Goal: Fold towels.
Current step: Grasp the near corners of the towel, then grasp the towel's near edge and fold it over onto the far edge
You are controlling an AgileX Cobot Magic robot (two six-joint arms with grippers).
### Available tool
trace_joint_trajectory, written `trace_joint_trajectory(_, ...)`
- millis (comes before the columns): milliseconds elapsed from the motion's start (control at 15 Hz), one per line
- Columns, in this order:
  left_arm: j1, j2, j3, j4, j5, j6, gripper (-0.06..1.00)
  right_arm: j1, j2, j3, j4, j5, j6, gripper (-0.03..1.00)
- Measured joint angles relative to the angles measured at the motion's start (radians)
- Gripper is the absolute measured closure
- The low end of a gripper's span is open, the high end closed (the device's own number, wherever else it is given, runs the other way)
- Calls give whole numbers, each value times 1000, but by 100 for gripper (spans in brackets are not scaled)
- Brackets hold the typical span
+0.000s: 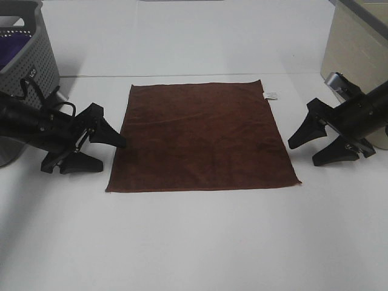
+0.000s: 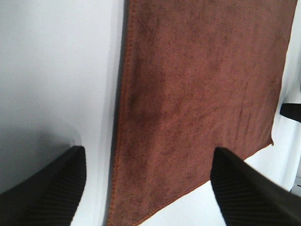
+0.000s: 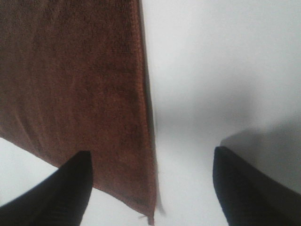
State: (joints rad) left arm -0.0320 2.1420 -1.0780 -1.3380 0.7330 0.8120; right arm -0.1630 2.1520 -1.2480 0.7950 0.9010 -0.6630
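Note:
A dark brown towel [image 1: 202, 137] lies flat and unfolded on the white table, with a small white tag [image 1: 271, 95] at its far right corner. My left gripper [image 1: 109, 153] is open at the towel's left edge, one finger tip touching or just over the edge. The towel's left edge shows in the left wrist view [image 2: 197, 99]. My right gripper [image 1: 302, 151] is open beside the towel's right edge, near the front right corner. The right wrist view shows that edge and corner [image 3: 75, 84]. Neither gripper holds anything.
A grey laundry basket [image 1: 24, 54] with purple cloth inside stands at the back left. A beige box [image 1: 354, 57] stands at the back right. The white table [image 1: 200, 242] extends in front of the towel.

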Motion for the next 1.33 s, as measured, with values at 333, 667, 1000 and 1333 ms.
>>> trace_joint_trajectory(333,-93,59,-62,-42,38,15,24,56,57,-9,136,57,-60,29)
trace_joint_trajectory(667,-104,80,-72,-32,-1,15,62,127,62,-9,128,3,-45,51)
trace_joint_trajectory(1000,-104,70,-71,28,-9,-20,93,127,77,-9,106,-17,4,97)
trace_joint_trajectory(1333,-104,-31,13,144,1,-114,93,127,15,60,56,26,46,97)
